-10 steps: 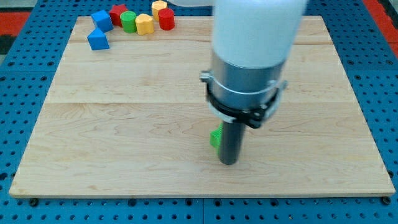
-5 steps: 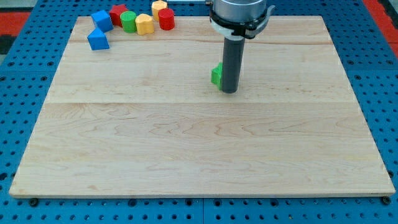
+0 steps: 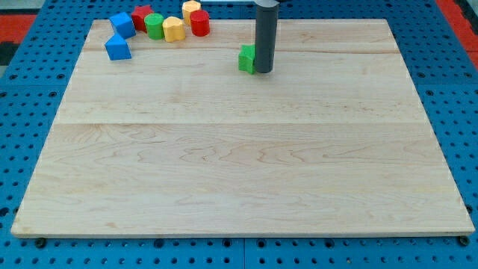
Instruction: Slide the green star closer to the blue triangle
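My tip (image 3: 264,71) touches the green star (image 3: 246,58) on its right; blue triangle (image 3: 116,48) lies far left; no claw is fitted.

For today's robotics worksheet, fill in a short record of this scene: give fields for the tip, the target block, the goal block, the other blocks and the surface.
tip: my tip touches the table on the view's right of the green star
target block: green star, partly hidden by the rod
goal block: blue triangle, far off to the view's left
other blocks: blue block, red block, green cylinder, yellow block, red cylinder, second yellow block, clustered at the view's top left
surface: wooden board
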Controlling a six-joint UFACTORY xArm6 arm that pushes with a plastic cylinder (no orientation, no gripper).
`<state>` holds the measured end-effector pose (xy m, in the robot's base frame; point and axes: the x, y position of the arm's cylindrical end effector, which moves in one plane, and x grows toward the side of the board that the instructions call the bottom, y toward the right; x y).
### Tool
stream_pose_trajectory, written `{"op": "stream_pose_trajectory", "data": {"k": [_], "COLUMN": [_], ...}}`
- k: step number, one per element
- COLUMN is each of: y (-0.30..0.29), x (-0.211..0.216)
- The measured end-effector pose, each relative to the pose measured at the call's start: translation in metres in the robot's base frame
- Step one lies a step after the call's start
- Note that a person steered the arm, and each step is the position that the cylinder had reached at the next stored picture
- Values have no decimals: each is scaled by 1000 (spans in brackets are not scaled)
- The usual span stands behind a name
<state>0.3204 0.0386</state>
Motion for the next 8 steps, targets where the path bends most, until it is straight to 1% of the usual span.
{"op": "stream_pose_trajectory", "data": {"k": [1,2,3,4,5,6,7,8], "y": [-3,-58,-65,-60,-133,-186,-173,-122], "x": [-25,-43,-57,-83,-78,-63,-39,10]}}
